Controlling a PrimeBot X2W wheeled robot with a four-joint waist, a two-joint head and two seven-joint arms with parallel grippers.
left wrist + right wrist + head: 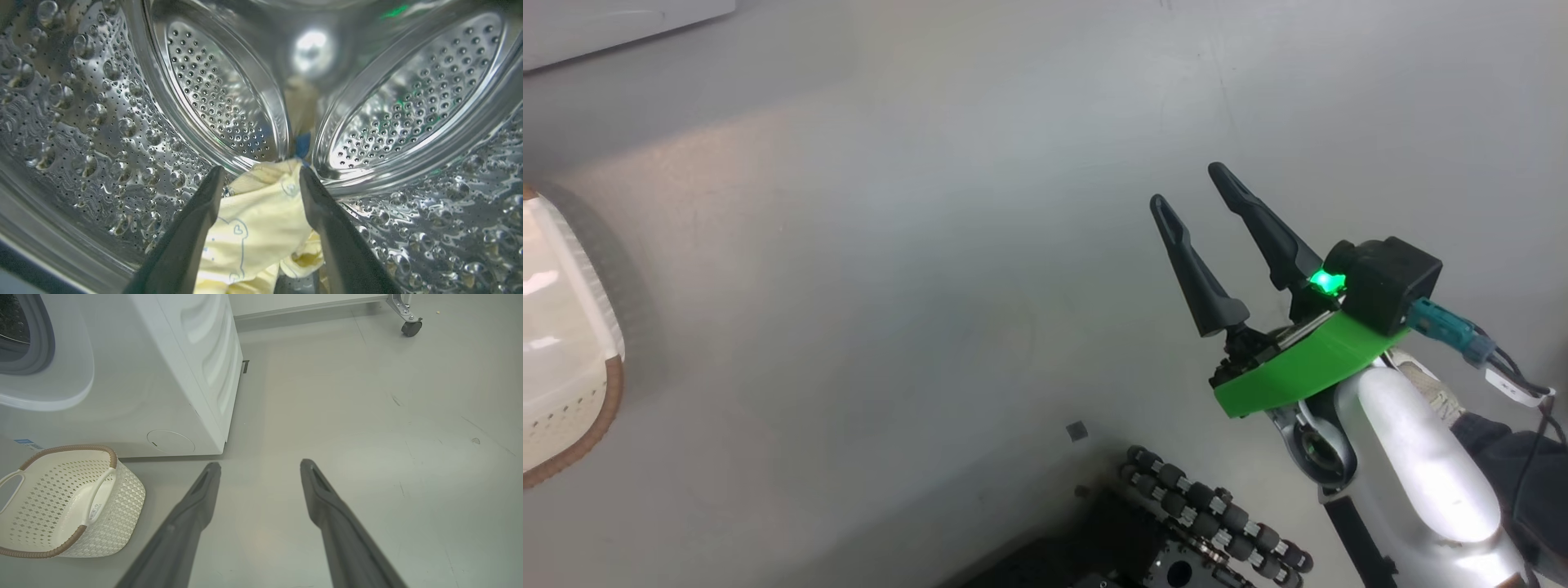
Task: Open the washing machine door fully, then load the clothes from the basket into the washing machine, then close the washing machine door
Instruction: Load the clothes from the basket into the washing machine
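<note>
The clothes (257,220) lie inside the drum (102,122), between the fingers of the open left end effector (259,173).
The two dark fingers stand wide apart at the lower middle of the left wrist view, with the cream fabric between them; whether they touch it I cannot tell. The right end effector (1188,184) is also open and holds nothing, at the right of the head view, above the floor (367,437). The basket (122,490) is at the lower left of the right wrist view, just beside the washing machine (171,375).
</note>
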